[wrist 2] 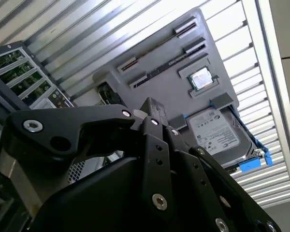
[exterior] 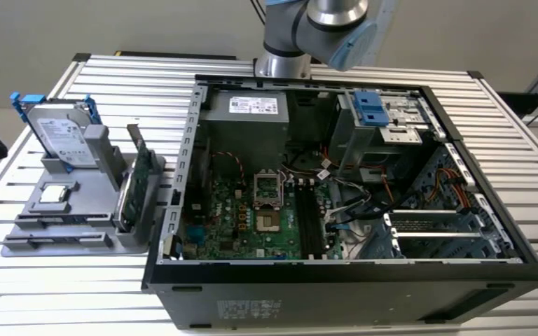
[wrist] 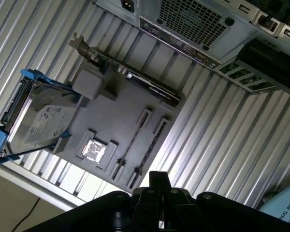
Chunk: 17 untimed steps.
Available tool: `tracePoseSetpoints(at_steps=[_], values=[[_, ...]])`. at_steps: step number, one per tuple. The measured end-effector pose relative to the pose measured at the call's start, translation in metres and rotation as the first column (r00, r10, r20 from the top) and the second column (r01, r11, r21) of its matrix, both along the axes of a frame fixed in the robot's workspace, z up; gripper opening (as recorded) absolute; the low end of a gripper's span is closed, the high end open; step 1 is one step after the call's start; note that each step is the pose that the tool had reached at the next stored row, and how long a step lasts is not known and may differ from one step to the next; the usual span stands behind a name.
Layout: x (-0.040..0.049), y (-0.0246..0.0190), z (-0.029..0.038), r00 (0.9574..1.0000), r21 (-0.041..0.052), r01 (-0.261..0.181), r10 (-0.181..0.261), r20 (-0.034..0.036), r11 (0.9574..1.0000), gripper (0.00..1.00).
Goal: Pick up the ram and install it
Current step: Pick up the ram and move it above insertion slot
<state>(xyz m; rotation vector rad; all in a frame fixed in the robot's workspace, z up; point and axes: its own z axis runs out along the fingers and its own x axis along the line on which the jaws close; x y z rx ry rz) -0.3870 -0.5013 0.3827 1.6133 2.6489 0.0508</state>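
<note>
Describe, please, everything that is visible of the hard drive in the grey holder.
The hard drive is a flat silver metal box with a white printed label on its broad face and blue plastic rails on its sides. It stands on edge, leaning back a little, in a cradle at one end of the grey holder, to the exterior view's left of the open computer case. Only the holder's grey supports touch it. A processor chip lies in the holder close by.
</note>
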Motion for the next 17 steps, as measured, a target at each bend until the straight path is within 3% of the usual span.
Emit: tracePoseSetpoints(at_steps=[10, 17], values=[[-0.0001, -0.0001, 0.0, 0.9979, 0.0, 0.064, -0.064, 0.0, 0.9979, 0.0], [-0.0001, -0.0003, 0.0, 0.993, 0.0, 0.118, -0.118, 0.0, 0.993, 0.0]])
